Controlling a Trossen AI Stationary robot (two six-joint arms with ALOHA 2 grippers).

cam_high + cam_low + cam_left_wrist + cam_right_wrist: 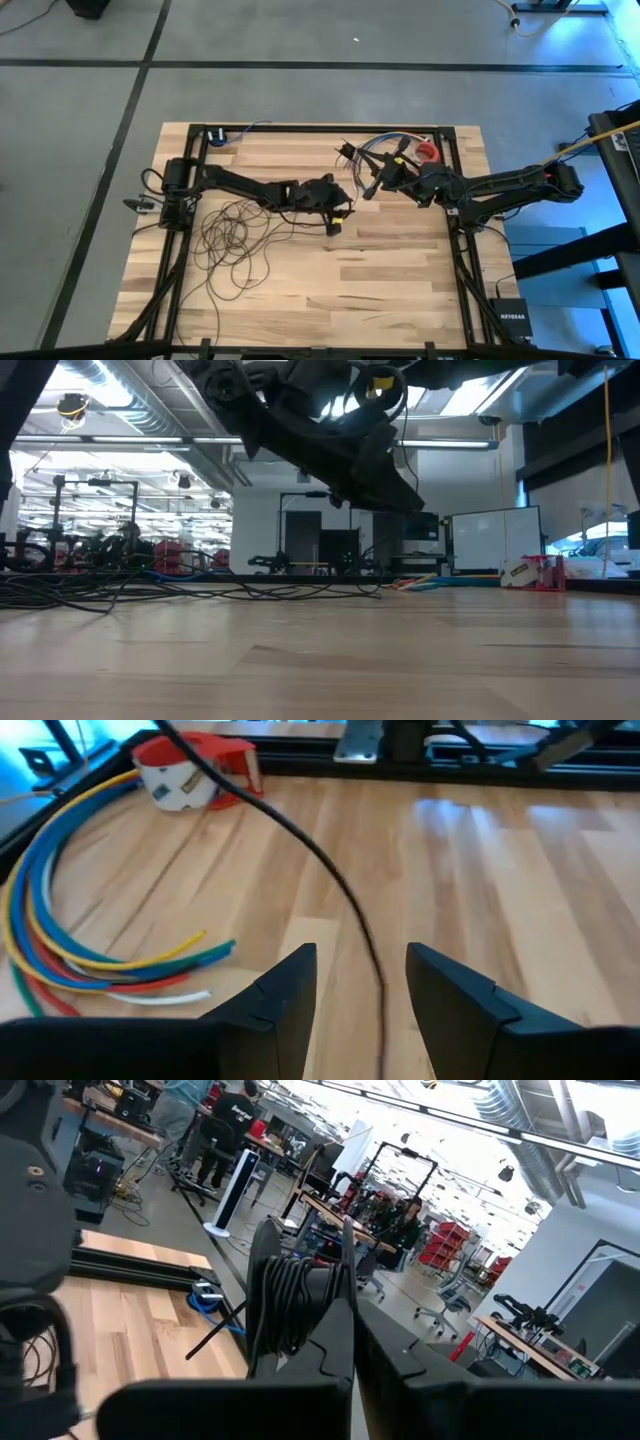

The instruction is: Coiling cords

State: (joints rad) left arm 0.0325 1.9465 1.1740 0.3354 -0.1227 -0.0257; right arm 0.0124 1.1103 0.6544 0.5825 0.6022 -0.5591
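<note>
The cords are one thin dark wire. Much of it lies in loose loops (232, 240) on the wooden table at the left, near the left arm's base, and shows as low strands (100, 595) in the low view. A strand (340, 885) runs up off the table and passes through the gap of my open left gripper (362, 970), which hovers at mid-table (337, 220). My right gripper (369, 190) is held above the table just to its right, shut (340, 1250), with a spool of cord turns (292, 1300) at its tips. My left gripper has the cord strand (380, 1010) running lengthwise through the gap between its fingers; I cannot tell whether either finger touches it. My right gripper carries a black spool wound with several cord turns (290, 1320) at the tips of its shut fingers, lifted clear of the table.
A short bundle of multicoloured wires (60, 920) curves on the table at the far side (385, 148), with a red tape dispenser (190, 770) beside it. A black frame rail (300, 128) borders the table's far edge. Bare wood lies toward the near edge (380, 290).
</note>
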